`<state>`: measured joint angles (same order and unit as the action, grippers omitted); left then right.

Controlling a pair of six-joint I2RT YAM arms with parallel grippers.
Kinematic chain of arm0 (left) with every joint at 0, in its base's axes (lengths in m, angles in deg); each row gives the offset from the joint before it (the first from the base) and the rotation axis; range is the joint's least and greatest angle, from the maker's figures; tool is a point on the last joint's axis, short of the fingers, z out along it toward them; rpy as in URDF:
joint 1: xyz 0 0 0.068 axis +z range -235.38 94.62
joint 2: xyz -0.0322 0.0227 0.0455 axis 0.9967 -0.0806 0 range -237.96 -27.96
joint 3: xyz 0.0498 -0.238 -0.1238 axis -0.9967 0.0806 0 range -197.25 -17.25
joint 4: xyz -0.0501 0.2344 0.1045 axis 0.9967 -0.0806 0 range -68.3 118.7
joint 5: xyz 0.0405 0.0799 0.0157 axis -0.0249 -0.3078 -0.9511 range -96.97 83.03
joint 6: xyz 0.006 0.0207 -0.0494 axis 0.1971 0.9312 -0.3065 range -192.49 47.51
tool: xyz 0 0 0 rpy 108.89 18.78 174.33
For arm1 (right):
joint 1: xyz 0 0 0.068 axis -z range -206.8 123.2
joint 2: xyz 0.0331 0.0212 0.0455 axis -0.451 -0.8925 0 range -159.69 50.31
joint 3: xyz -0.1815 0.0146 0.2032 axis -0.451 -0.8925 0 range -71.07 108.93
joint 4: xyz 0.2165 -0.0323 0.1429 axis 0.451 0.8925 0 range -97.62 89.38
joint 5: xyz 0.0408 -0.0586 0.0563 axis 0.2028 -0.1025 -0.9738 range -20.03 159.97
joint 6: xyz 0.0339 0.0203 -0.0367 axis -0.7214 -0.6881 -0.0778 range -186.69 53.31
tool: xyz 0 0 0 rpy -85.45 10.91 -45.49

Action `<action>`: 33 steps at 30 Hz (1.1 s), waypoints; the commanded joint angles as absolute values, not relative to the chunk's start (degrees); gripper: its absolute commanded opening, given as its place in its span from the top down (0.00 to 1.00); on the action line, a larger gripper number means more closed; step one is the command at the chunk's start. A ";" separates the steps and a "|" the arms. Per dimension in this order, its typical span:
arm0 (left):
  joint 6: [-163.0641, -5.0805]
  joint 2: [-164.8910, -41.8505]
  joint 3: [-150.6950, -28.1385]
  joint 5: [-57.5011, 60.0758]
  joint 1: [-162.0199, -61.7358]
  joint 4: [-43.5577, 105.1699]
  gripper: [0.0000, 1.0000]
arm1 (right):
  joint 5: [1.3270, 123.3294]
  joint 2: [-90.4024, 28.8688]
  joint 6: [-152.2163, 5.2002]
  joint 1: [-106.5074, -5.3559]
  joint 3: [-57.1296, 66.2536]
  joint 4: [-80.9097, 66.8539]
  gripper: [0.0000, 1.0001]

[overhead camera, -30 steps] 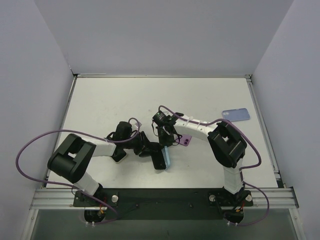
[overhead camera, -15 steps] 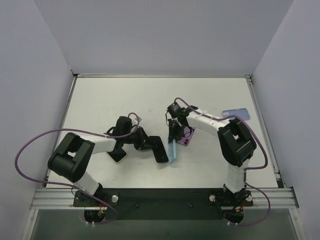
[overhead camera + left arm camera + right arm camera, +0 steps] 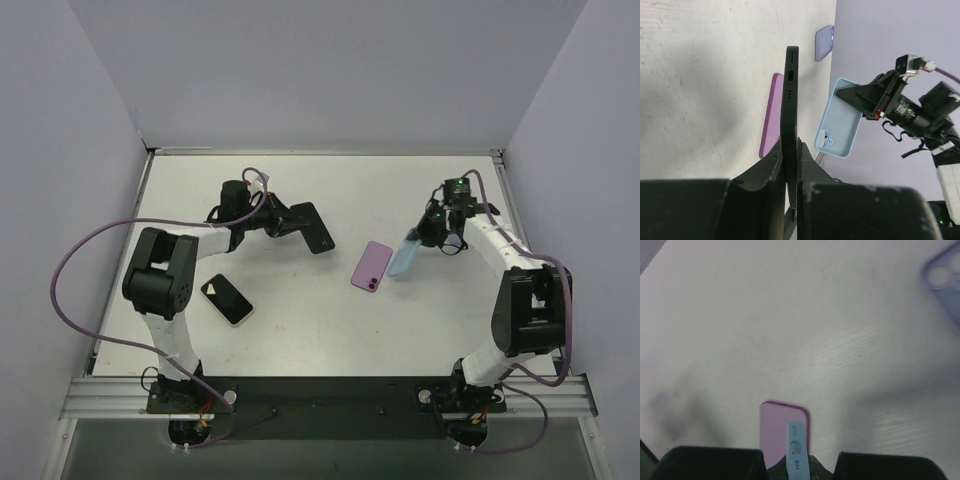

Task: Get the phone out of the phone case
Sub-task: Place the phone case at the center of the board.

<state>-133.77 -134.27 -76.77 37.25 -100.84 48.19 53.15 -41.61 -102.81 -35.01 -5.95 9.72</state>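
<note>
Top external view is showing the phone (image 3: 312, 228) lifted above the bench (image 3: 380, 190) and already out of its case (image 3: 404, 256). The two are hanging well apart, so I am judging the separation itself as done.

The left hand (image 3: 791, 155) is clenching the phone by one long side. In the left wrist view the phone is standing edge-on between the fingers, which are pressing on its flat faces. This is probably giving a firm hold.

The right hand (image 3: 425, 238) is grasping the light blue case by one end, and the case is tilting down toward the bench. Its camera hole is showing empty.

A pink item (image 3: 372, 266) is lying flat between the hands, just beside the case. I cannot tell if they are touching. A second phone (image 3: 227, 299) and a purple case (image 3: 824, 42) are lying on the bench, apart from both hands.
</note>
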 commanded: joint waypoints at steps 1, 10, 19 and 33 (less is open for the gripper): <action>-139.73 -141.59 -81.57 43.38 -100.93 62.44 1.00 | 54.49 -38.81 -106.59 -25.42 -14.01 4.07 1.00; -135.26 -146.88 -85.36 41.11 -101.20 55.18 0.90 | 67.84 -36.44 -107.47 -19.69 -17.37 7.05 0.19; -114.78 -144.16 -94.94 31.27 -102.60 23.79 0.13 | 78.14 -25.10 -106.95 -20.21 -18.70 10.66 0.00; -104.14 -130.12 -96.53 13.44 -105.06 -2.92 0.07 | 73.58 -37.73 -103.96 -47.10 -7.27 15.05 0.00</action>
<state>-108.90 -137.92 -94.28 20.97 -103.12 7.77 74.18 -32.38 -105.19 -42.53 -10.93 11.73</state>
